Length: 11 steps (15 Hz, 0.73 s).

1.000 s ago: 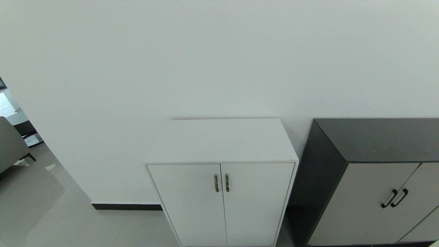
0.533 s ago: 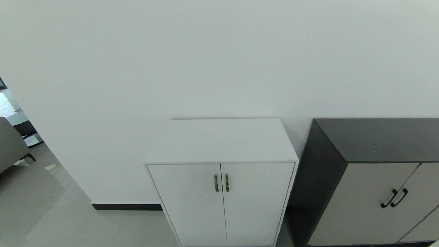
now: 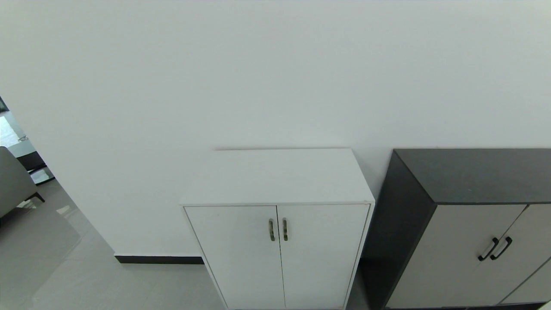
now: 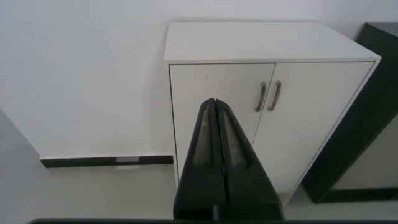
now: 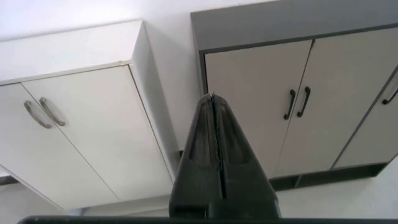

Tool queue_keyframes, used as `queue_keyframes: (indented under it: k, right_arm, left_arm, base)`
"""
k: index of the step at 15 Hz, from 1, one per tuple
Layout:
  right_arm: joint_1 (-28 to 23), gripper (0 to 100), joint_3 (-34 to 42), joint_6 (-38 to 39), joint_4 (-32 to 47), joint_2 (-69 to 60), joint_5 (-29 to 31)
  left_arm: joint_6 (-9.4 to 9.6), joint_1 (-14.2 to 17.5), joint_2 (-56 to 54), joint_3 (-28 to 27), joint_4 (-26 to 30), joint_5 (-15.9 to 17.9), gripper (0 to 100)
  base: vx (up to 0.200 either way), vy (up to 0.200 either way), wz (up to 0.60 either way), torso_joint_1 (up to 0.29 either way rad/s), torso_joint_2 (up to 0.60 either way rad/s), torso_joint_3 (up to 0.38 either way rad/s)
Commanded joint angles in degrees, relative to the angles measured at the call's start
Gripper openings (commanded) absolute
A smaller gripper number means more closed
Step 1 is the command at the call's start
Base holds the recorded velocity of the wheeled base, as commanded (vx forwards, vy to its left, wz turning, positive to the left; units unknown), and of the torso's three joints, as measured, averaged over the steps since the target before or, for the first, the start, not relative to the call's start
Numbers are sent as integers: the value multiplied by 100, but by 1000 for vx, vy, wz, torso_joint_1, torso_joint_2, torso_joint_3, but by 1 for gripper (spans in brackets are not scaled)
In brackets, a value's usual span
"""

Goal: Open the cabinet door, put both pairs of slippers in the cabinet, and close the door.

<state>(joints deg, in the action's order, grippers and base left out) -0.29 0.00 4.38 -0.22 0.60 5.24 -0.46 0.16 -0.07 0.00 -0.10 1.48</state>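
Head view vs 1.0 s and 0.5 s ago: no difference noted; nothing has moved and both doors are as shut as before

Wall (image 3: 258, 64): plain white, behind everything, far ahead of both claws

Floor (image 3: 86, 280): pale glossy tile, below and ahead of the left gripper

Dark cabinet (image 3: 473, 172): black top and side, grey double doors, shut. It stands ahead of the right gripper and well apart from it, on the robot's right of the white unit

White cabinet (image 3: 275, 176): the task's cabinet, against the wall, just beside the dark cabinet with a narrow gap between. It is straight ahead of the left gripper, well apart, not touched by either claw

Left door (image 3: 236, 254) and right door (image 3: 320, 254): both shut, edges meeting at the centre seam. The left gripper's tips line up with the left door

Left gripper (image 4: 216, 102): black fingers pressed flat together, no gap, nothing held

Right gripper (image 5: 212, 96): fingers likewise pressed together, nothing held; tips line up with the dark cabinet's left door

Grey chair (image 3: 13, 181): far off to the robot's left, well apart from both claws

Skirting (image 3: 159, 259): dark strip at the wall's foot, running up to the white cabinet's left side

Bar handles (image 3: 271, 229): two, upright, either side of the seam, untouched

Black handles (image 3: 495, 249): a pair on the dark cabinet's doors
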Motion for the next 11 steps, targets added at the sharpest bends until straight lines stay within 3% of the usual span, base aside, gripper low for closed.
queue_keyframes:
  k: [1,11]
  right_arm:
    - [3,0,0,-42,-4,-51,-14]
    - [3,0,0,-464,31,-51,-85]
  left_arm:
    - [-6,2,7,0,1,2,0]
    - [-6,2,7,0,1,2,0]
  base:
    - [0,0,0,0,0,0]
    - [0,0,0,0,0,0]
